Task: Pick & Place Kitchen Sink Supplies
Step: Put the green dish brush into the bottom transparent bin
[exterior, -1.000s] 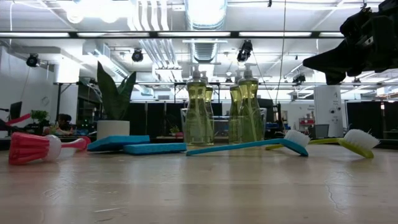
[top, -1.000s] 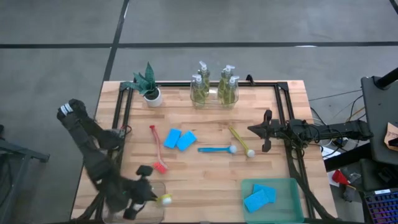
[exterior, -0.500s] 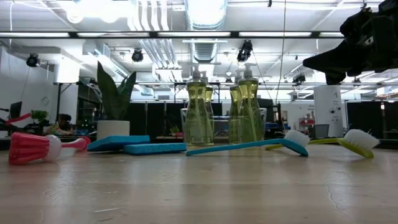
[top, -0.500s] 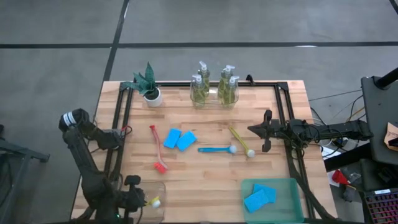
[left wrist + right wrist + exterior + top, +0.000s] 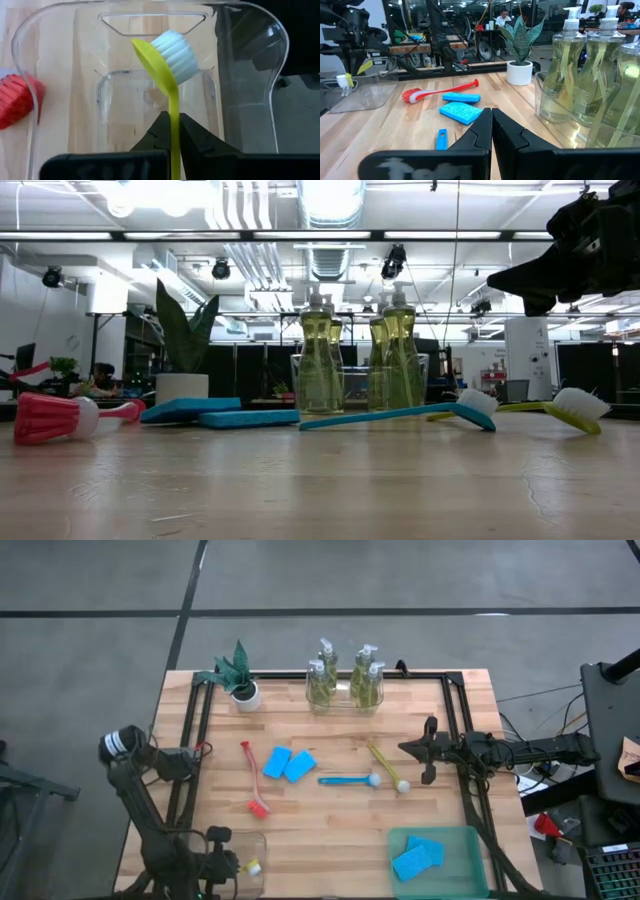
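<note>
My left gripper (image 5: 228, 866) is at the table's near-left corner, shut on a yellow-green dish brush whose white head (image 5: 250, 866) is over a clear bin (image 5: 256, 843). My right gripper (image 5: 403, 748) waits shut above the table's right side, touching nothing. On the wood lie a red brush (image 5: 252, 780), a blue brush (image 5: 348, 780), a second yellow brush (image 5: 388, 768) and two blue sponges (image 5: 288, 763). Two more sponges (image 5: 418, 858) lie in a teal bin. Several soap bottles (image 5: 345, 683) stand in a clear container at the far edge. My left gripper pinches the brush's thin yellow-green handle (image 5: 173, 112) between its two fingers, with the handle running out forward along them. It comes slanting down from the table's left. The brush is lifted clear, head (image 5: 177, 54) lowest, over the clear bin's opening (image 5: 155, 95).
A small plant in a white pot (image 5: 240, 680) stands at the far-left. The teal bin (image 5: 470, 840) sits at the near-right corner. Black rails (image 5: 190, 740) run along the left and right sides. Bare wood lies between the two bins.
My left arm has folded down and drawn back toward the near-left corner, carrying the brush with it. The brush head has shifted a little toward the table's left edge over the clear bin. The gripper has stayed shut on the handle.
</note>
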